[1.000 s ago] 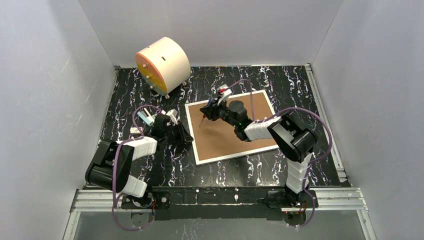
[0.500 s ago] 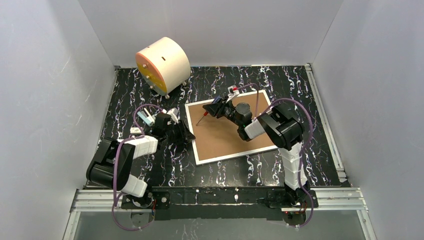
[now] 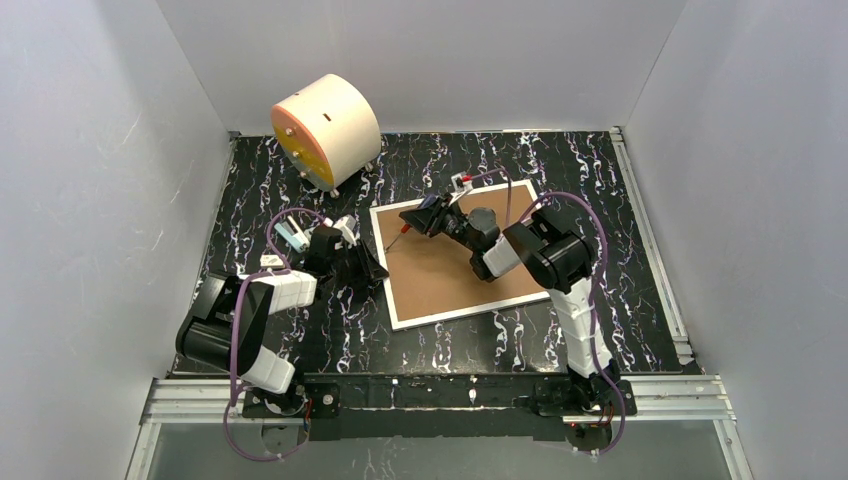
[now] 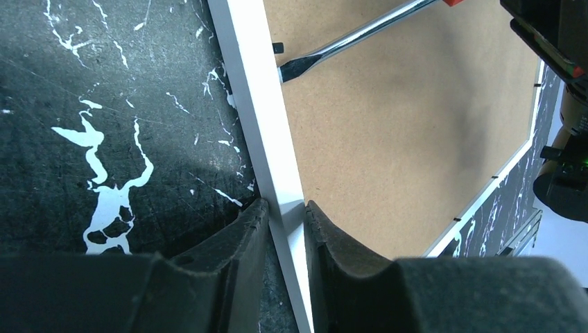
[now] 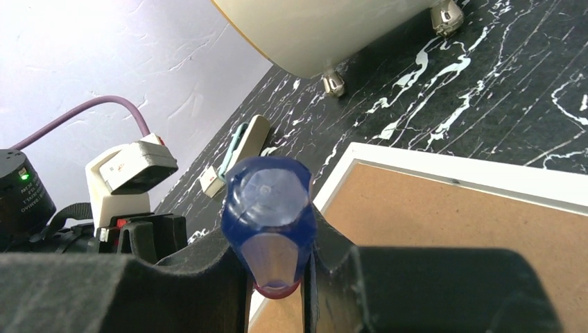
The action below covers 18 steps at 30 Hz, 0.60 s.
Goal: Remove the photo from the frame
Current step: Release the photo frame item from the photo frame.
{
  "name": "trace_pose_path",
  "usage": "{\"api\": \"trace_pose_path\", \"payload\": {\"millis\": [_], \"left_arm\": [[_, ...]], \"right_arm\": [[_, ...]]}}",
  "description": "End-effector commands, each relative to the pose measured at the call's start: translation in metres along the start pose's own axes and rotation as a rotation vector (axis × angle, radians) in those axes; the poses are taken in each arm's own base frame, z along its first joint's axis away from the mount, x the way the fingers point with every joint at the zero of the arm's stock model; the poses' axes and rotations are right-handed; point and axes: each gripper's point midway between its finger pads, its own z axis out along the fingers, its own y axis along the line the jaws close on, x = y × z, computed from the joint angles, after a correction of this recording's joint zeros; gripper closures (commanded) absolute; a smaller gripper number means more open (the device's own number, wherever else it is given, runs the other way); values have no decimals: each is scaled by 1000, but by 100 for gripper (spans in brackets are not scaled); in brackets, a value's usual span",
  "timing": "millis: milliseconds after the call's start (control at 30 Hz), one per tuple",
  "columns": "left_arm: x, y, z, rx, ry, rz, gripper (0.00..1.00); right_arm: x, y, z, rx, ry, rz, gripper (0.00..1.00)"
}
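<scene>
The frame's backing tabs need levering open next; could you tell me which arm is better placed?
Right. The right gripper holds the screwdriver, tip beside a black tab at the frame's edge. The left gripper is clamped on that edge, steadying the frame.

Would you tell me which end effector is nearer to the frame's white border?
Left. The left end effector clamps the frame's white border; the right end effector hovers over the brown backing, holding a screwdriver.
</scene>
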Motion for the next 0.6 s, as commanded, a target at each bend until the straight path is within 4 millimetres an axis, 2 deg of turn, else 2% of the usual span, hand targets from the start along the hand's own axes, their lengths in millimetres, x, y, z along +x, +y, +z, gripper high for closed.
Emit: {"api": "trace_pose_path", "payload": {"millis": [0, 367, 567], "left_arm": [[51, 48, -5, -168, 142, -24, 76], [62, 55, -3, -174, 181, -17, 82], [61, 54, -2, -170, 181, -16, 83]], "right_arm": [[54, -22, -4, 35, 183, -21, 99], [59, -25, 27, 71, 336, -195, 99], [65, -28, 47, 59, 434, -217, 99]]}}
